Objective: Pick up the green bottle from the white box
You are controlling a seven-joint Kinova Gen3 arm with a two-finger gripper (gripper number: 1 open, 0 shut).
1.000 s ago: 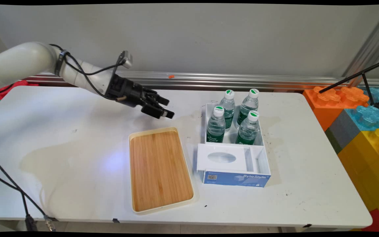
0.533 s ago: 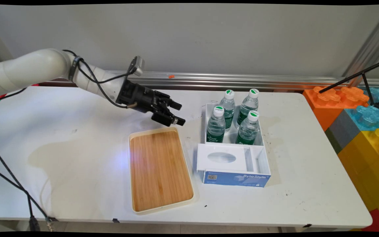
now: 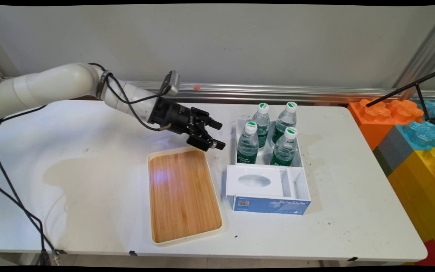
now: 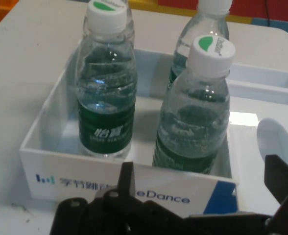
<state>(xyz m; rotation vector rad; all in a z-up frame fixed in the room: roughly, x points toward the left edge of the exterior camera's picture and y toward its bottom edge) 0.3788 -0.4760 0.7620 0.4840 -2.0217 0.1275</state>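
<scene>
Bottles [image 3: 247,143] are standing four together in a white box [image 3: 238,130] on the tabletop [image 3: 89,181], just right of the claw [image 3: 216,134], whose fingers are gaping wide, empty. Far bottles are probably partly hidden in the hand view.

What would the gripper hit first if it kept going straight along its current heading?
Probably the white box's left wall, then the near-left bottle inside. The open gripper points right and slightly down at them, just short of the wall; its height over the rim is unclear.
</scene>
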